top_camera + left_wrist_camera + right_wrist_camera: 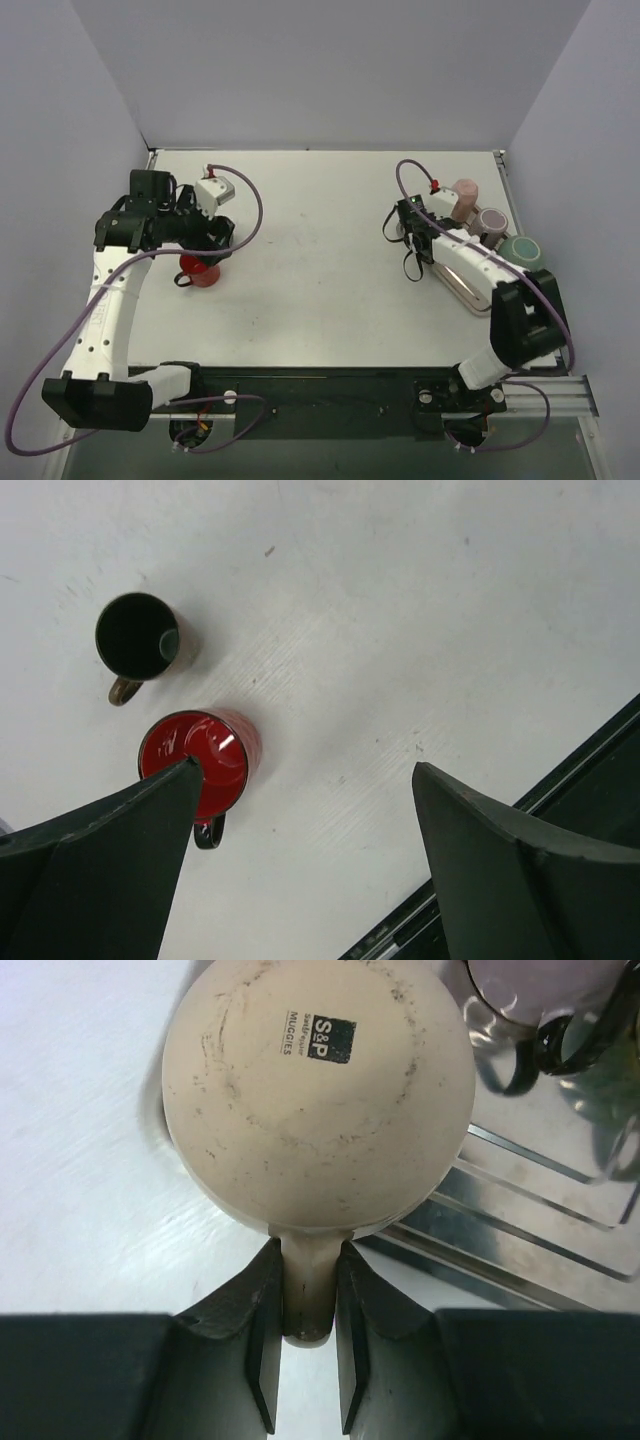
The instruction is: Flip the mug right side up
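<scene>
two arms, only one on the job. the right gripper (pixel 308 1325) has its fingers (pixel 262 1330) pinched onto the handle of the cream mug (pixel 318 1090), one pad each side, no gap showing. the mug sits base up with the maker's stamp facing the wrist camera, so it's upside down and not yet turned. it's on the right side of the table (pixel 320 230), at the left edge of the metal tray (pixel 545 1225). can't tell whether it rests on the tray or on the table.

my read on the handle grip: the body looks too wide for these jaws, and the handle gives a lever to roll the mug over once it's lifted.

right arm pose: reached out to the far right, forearm lying over the tray, wrist tipped down so the fingers take the handle from its near side.

the left gripper (pixel 310 860) is spread wide and holds nothing, hanging over the left side of the table. below it a red mug (pixel 195 765) stands mouth up, with a dark mug (pixel 138 638) near it, also mouth up. both look finished. left arm: elbow folded back, wrist pointing straight down, parked out of the right arm's way.
</scene>
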Controlling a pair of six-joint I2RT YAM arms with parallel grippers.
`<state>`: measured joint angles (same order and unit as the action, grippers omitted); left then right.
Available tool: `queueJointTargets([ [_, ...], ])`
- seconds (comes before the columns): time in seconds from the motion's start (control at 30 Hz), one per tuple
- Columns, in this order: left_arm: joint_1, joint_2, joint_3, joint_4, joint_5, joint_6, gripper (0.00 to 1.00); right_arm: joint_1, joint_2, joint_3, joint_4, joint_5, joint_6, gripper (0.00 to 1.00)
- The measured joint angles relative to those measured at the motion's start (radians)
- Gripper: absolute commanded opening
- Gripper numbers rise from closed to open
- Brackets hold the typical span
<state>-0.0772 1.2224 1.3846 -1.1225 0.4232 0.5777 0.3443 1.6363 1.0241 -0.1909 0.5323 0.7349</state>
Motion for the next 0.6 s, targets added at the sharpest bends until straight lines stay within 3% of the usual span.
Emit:
queueJointTargets([
  [0.13,0.002,-0.071,0.0,0.112,0.079,-0.126,0.97,0.108,-0.266,-0.053,0.008,-0.005,-0.1,0.0],
  [0.27,0.002,-0.117,0.0,0.249,0.247,-0.294,0.97,0.202,-0.478,-0.052,0.093,-0.057,-0.156,0.0],
  [0.37,0.003,-0.119,-0.008,0.387,0.403,-0.481,0.95,0.246,-0.564,-0.052,0.148,-0.122,-0.17,0.0],
  [0.6,0.001,-0.116,-0.179,0.929,0.667,-1.008,0.97,0.421,-0.632,-0.049,0.264,-0.293,-0.187,0.0],
])
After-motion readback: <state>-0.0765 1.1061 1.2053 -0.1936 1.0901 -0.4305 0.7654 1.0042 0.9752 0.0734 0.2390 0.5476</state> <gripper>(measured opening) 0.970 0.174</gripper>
